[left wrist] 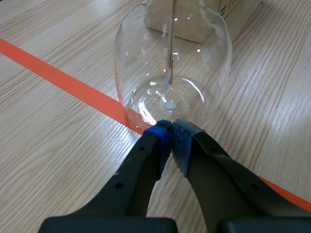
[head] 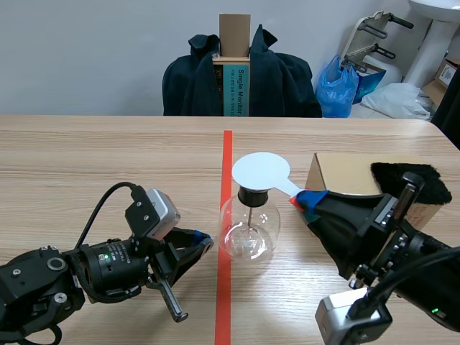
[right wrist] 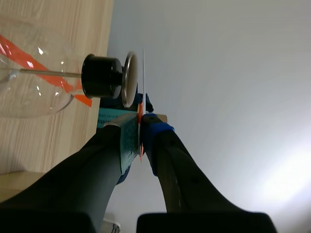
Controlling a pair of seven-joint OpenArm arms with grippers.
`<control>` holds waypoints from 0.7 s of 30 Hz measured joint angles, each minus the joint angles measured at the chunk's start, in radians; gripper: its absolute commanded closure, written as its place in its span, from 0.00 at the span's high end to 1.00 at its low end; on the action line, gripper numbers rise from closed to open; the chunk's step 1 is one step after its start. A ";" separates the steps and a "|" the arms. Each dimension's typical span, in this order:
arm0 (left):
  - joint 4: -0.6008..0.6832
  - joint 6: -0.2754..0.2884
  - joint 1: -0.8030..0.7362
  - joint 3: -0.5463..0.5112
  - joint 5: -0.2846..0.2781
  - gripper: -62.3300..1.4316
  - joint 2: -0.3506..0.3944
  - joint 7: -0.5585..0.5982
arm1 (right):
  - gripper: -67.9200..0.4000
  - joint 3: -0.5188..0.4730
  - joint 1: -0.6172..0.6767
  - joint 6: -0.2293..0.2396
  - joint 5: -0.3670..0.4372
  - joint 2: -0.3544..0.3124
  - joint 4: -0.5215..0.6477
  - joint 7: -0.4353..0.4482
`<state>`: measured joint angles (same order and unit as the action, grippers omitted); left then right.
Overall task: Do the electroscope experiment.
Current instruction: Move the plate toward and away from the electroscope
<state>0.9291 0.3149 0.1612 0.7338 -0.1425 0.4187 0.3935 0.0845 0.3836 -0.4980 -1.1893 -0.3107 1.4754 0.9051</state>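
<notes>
The electroscope, a round glass flask [head: 249, 231] with a black stopper [head: 253, 195], stands on the red tape line. A white round paddle [head: 260, 172] lies flat just above its top, and my right gripper [head: 302, 200] is shut on the paddle's handle. In the right wrist view the paddle [right wrist: 144, 82] shows edge-on beside the metal top disc [right wrist: 129, 80], clamped in the right gripper [right wrist: 141, 125]. My left gripper [left wrist: 170, 130] is shut on nothing, its tips at the foot of the flask [left wrist: 170, 63]. Inside the flask hangs a thin rod [left wrist: 170, 53].
A cardboard box [head: 343, 175] stands to the right of the flask, with a black furry cloth [head: 410, 180] on its right end. A chair draped with a dark jacket [head: 241, 79] sits across the table. Bare wood lies to the left of the tape line.
</notes>
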 measured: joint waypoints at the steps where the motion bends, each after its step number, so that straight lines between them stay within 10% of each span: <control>1: 0.000 0.000 0.000 0.000 0.000 0.05 0.000 0.000 | 0.02 0.000 0.000 0.000 0.000 0.000 0.000 -0.013; 21: 0.000 0.000 0.000 0.000 0.000 0.05 0.000 0.000 | 0.02 0.000 0.000 0.001 0.004 0.000 0.000 -0.552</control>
<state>0.9291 0.3149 0.1612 0.7338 -0.1425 0.4187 0.3935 0.0845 0.3836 -0.4973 -1.1854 -0.3107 1.4754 0.3534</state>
